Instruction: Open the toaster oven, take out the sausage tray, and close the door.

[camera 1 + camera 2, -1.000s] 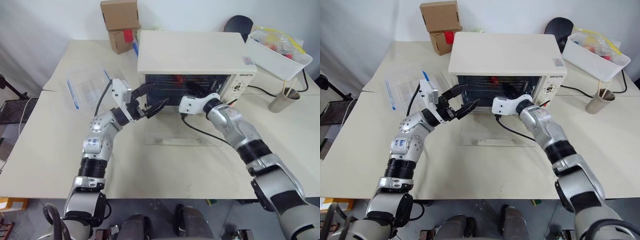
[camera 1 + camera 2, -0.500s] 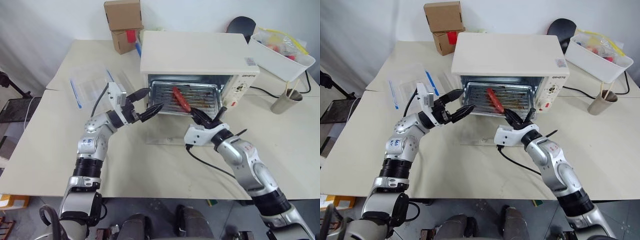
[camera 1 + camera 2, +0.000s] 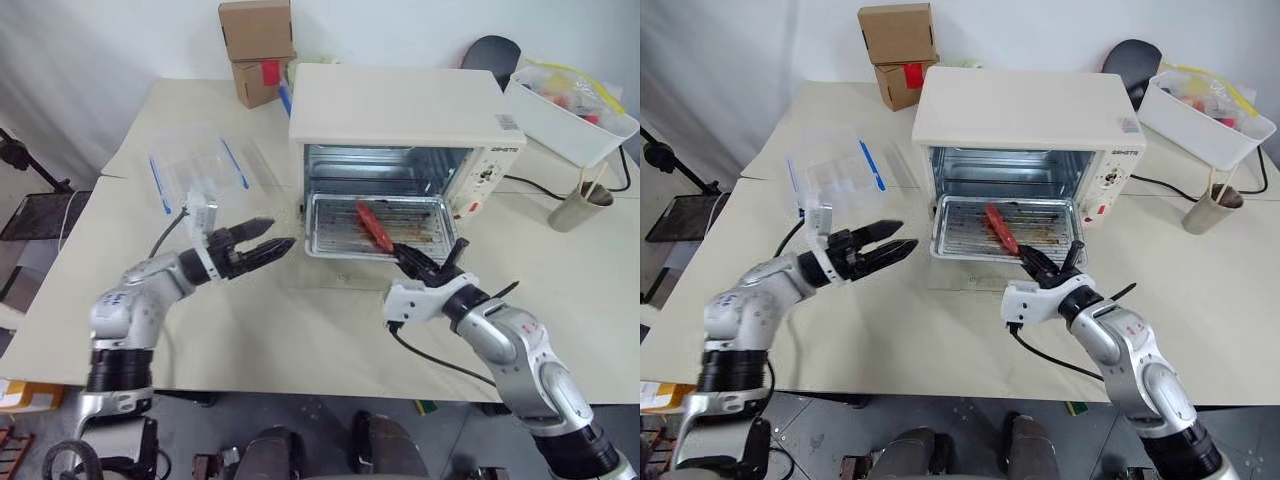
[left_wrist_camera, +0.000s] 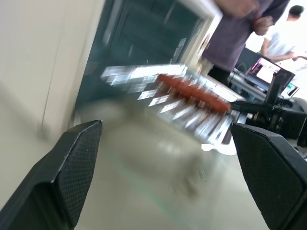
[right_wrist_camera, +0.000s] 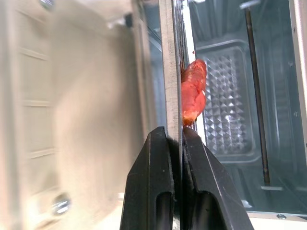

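Note:
The cream-white toaster oven [image 3: 400, 105] stands open at the back of the table. Its glass door [image 3: 335, 278] lies flat on the table in front of it. The silver sausage tray [image 3: 335, 225] sticks halfway out of the opening above the door, with the red sausage [image 3: 374, 225] on it. My right gripper [image 3: 425, 263] is shut on the tray's front rim. In the right wrist view the fingers [image 5: 158, 158] pinch that thin metal edge just below the sausage [image 5: 193, 91]. My left gripper [image 3: 270, 243] hangs open to the left of the tray, holding nothing.
A clear plastic container with blue clips [image 3: 195, 165] lies at the left, with cardboard boxes [image 3: 258, 50] behind it. A white bin [image 3: 570, 105] and a cup with sticks [image 3: 578, 205] stand at the right. A black cable [image 3: 440, 355] trails under my right arm. People [image 4: 244, 24] stand beyond the table.
My right gripper has drawn back out of the oven, pulling the tray with the sausage halfway out. My left gripper has moved left and lower, away from the oven, still open.

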`<action>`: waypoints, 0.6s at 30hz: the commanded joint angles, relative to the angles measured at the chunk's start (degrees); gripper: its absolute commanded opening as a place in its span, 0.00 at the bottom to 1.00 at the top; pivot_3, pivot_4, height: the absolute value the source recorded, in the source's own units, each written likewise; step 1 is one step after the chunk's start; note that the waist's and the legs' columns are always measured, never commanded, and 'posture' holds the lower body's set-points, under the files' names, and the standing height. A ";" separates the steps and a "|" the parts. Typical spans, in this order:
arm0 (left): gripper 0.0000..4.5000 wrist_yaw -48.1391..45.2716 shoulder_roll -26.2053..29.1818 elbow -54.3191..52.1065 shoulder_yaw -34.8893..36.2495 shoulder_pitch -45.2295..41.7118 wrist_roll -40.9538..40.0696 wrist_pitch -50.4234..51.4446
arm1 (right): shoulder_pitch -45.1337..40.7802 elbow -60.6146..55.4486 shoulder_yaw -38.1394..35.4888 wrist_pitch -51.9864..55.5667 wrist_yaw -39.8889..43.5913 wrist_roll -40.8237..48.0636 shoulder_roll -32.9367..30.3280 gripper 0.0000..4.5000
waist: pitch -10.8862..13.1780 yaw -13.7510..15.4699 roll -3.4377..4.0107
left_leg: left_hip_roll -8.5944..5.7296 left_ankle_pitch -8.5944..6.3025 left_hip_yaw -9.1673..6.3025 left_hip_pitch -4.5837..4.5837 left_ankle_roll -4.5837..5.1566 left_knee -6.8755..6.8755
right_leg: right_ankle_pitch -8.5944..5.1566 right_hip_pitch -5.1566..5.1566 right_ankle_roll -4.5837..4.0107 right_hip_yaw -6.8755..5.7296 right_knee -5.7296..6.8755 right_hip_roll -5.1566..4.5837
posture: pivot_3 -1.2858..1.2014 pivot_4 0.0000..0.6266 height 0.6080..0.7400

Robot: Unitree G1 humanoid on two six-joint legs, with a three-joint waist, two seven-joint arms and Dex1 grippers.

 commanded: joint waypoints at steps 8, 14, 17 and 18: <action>1.00 20.44 -4.50 -0.03 12.29 -5.17 -25.11 29.99 | -2.29 -1.66 -1.43 -8.26 1.48 4.79 -2.58 0.00 | 0.02 -0.10 -0.05 | 0.00 -0.02 -0.03 0.09 -0.05 0.07 | 0.00 0.06 0.00 0.03 0.08 0.03 | 0.52 0.24 1.00; 1.00 28.40 -6.31 1.72 13.29 -6.25 -29.17 36.03 | -6.48 1.63 0.40 -12.27 1.78 5.91 -1.61 0.00 | 0.02 -0.09 -0.05 | -0.01 -0.03 0.02 0.14 -0.06 0.07 | 0.00 0.06 0.00 0.09 0.10 0.06 | 0.52 0.24 1.00; 1.00 33.01 -8.71 3.07 14.83 -6.34 -32.84 37.07 | -8.53 3.65 1.30 -14.28 2.17 6.70 -1.36 0.00 | 0.02 -0.02 -0.05 | -0.03 -0.02 0.01 0.14 -0.06 0.07 | 0.00 0.07 0.00 0.09 0.11 0.05 | 0.52 0.24 1.00; 0.90 34.90 -9.48 3.60 15.49 -6.41 -34.16 36.94 | -8.88 4.12 1.50 -14.92 2.31 6.93 -1.53 0.00 | 0.02 -0.02 -0.05 | -0.03 -0.02 0.01 0.14 -0.06 0.08 | 0.00 0.08 0.00 0.09 0.11 0.05 | 0.52 0.24 1.00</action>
